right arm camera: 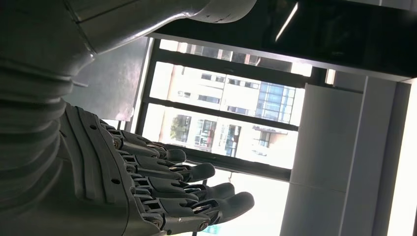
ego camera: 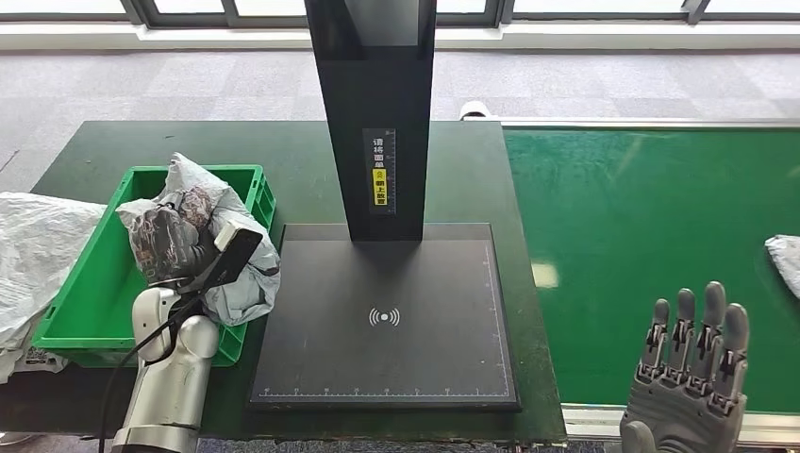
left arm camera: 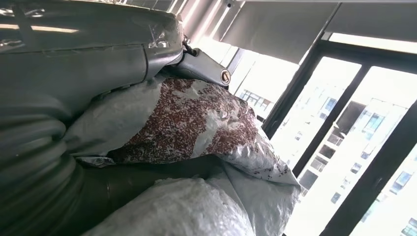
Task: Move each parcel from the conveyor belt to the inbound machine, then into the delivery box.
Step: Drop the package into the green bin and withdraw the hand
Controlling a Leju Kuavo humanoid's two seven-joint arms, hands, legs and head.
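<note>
— Where is the parcel right now?

— My left hand [ego camera: 193,250] has it. The grey crumpled parcel [ego camera: 203,236] is gripped and raised over the right-hand end of the green delivery box [ego camera: 80,316], which stands just left of the inbound machine [ego camera: 387,321]. In my left wrist view the bag [left arm camera: 196,123], grey with a speckled red-brown patch, is pressed right up against the hand's cover, and it hides most of my fingers.

— Is it touching the machine's plate?

— No. It hangs to the left of the black scan plate, partly over the box's near right corner. Whether its lower edge rests on the box rim I cannot tell.

— And your other hand?

— My right hand [ego camera: 689,377] is empty, fingers straight and apart, pointing away from me over the near edge of the green conveyor belt [ego camera: 651,236], to the right of the machine. The right wrist view shows the same spread fingers [right arm camera: 196,172] with nothing between them.

— Anything else around the machine?

— Another pale parcel [ego camera: 785,260] lies on the belt at its far right. A white crumpled bag [ego camera: 38,245] sits left of the delivery box. Everything stands on the dark green tabletop [ego camera: 283,151].
</note>
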